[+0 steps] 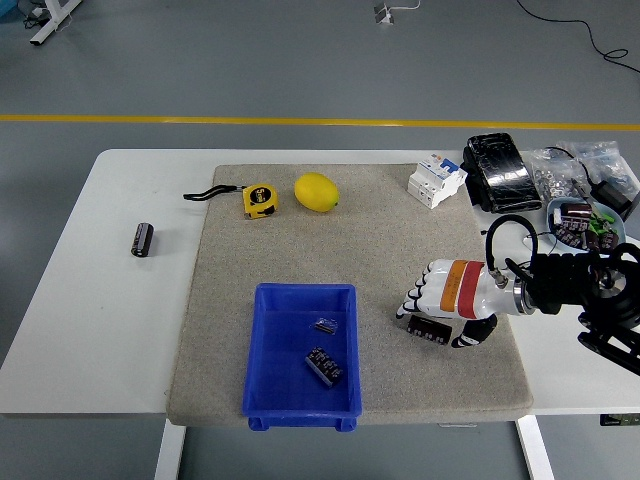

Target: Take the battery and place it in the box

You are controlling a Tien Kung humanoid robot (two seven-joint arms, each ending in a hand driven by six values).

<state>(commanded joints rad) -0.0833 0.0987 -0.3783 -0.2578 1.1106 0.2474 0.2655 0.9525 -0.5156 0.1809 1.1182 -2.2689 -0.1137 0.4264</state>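
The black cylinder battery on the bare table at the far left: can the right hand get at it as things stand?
Probably not easily. The right hand sits over a small black block on the mat's right side, and the battery lies far across, past the blue box. Nothing blocks the way; the span is the doubt.

The right hand (440,303) covers part of a small black block (429,329) beneath its fingers; most of the block shows, and the open fingers do not grip it. Behind the hand, the black arm (590,290) runs off the right edge. Beyond the arm, a clutter of bags and a bowl (585,222) is cut by the same edge, its contents too small to name. Left of the hand, two dark items (323,364) in the blue box (301,360) are too small to identify.
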